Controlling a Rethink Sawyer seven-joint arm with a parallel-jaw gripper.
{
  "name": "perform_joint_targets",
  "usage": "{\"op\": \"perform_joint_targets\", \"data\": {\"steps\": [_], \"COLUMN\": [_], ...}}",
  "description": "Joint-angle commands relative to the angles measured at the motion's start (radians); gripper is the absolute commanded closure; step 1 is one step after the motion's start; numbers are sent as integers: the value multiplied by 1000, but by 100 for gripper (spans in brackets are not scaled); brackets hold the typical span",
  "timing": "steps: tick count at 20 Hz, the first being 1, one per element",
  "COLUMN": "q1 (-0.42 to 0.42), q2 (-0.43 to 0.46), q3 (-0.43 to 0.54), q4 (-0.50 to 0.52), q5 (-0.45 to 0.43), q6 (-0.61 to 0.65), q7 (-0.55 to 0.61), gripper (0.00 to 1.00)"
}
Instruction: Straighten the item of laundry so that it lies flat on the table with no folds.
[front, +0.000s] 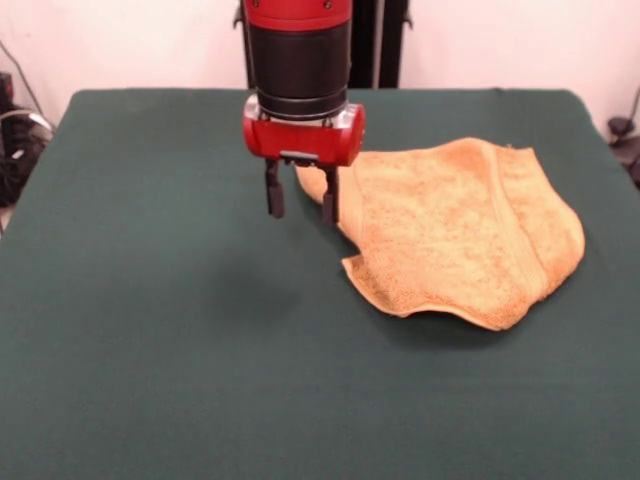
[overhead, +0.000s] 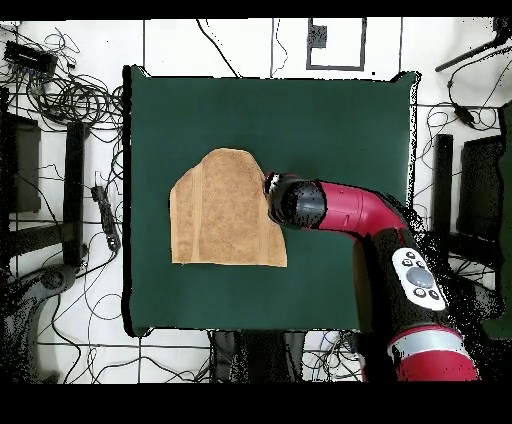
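Tabletop (front: 150, 350): a wide rectangle under plain dark green cloth; it fills most of the front view and reaches well beyond the towel on every side.

Arm (overhead: 345, 208): red and black; in the overhead view it rises from the base at about 5 o'clock and reaches toward the tabletop's centre. In the front view it comes straight down from 12 o'clock.

Towel (front: 455, 230): mustard-orange terry, lying on the tabletop at about 3 o'clock of centre in the front view and 9 o'clock of centre in the overhead view (overhead: 220, 210). It does not lie flat: one side is folded over, the outline is lopsided with a rounded corner, and the near edge lifts a little. A woven band runs along it close to one end.

Jaws (front: 301, 205): pointing down, held apart with a clear gap between the two dark fingers (front: 274, 195), nothing between them. They hang at the towel's edge nearest the tabletop's centre; they do not touch it.
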Motion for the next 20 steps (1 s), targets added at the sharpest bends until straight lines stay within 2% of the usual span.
{"op": "perform_joint_targets", "data": {"steps": [1,6,13,20], "q1": [-2,2,25,90], "q2": [95,108,112,122], "q3": [55,33,15,-5], "q4": [102,103,115,21], "q5": [18,26,33,29], "q6": [-61,0,-33,19], "q7": [110,109,152,146], "gripper": [0,0,0,0]}}
